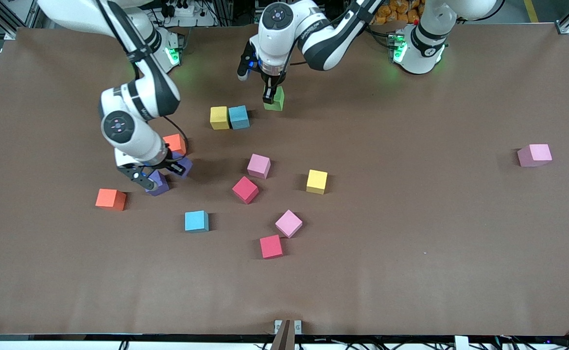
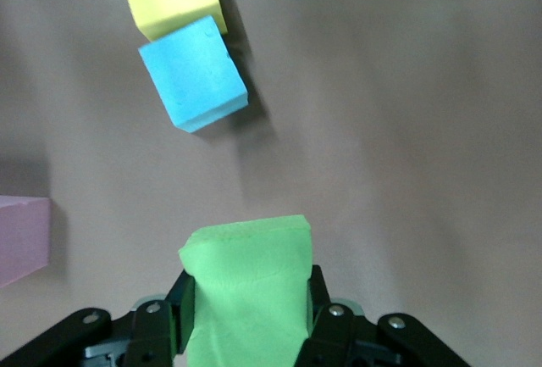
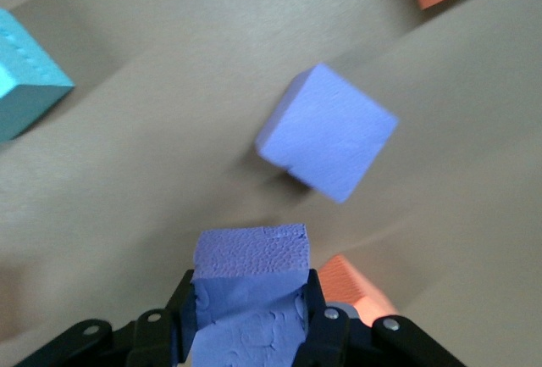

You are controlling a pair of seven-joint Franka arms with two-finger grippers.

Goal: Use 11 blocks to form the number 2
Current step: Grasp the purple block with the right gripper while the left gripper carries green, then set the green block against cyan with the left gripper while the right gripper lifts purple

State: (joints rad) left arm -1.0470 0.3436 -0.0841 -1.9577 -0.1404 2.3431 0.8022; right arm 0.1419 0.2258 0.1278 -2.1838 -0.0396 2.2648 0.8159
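Note:
My left gripper (image 1: 270, 98) is shut on a green block (image 2: 246, 257), well above the table near a yellow block (image 1: 219, 117) and a blue block (image 1: 239, 116) that sit touching in a row. My right gripper (image 1: 151, 183) is shut on a purple block (image 3: 250, 253), well above the table toward the right arm's end. A second purple block (image 3: 326, 130) lies just beside it, and an orange block (image 1: 175, 143) sits next to that. No digit shape shows.
Loose blocks lie around the middle: pink (image 1: 258, 166), red (image 1: 245, 189), yellow (image 1: 317, 181), blue (image 1: 197, 221), pink (image 1: 288, 223), red (image 1: 270, 246). An orange one (image 1: 111, 199) sits near my right gripper. A lone pink one (image 1: 534, 155) lies toward the left arm's end.

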